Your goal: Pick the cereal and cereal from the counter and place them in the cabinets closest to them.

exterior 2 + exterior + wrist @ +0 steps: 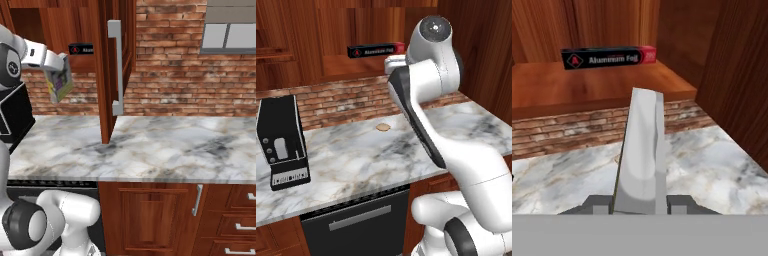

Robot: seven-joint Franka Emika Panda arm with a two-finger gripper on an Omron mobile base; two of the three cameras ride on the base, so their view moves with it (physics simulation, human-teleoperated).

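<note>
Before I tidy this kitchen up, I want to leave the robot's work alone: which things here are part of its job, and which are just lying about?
Part of the job:
- cereal box, held in the gripper
- open wall cabinet, its shelf
- counter

Just lying about:
- foil box on the shelf
- black appliance on the counter
- small round brown thing on the counter

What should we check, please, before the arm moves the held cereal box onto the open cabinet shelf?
1. Grip: gripper shut on the colourful cereal box: ok.
2. Box upright: tilted in the right base view: not ok.
3. Cabinet door open: ok.
4. Free space on the shelf in front of the foil box: ok.
5. Box above shelf level: cannot tell.
</note>
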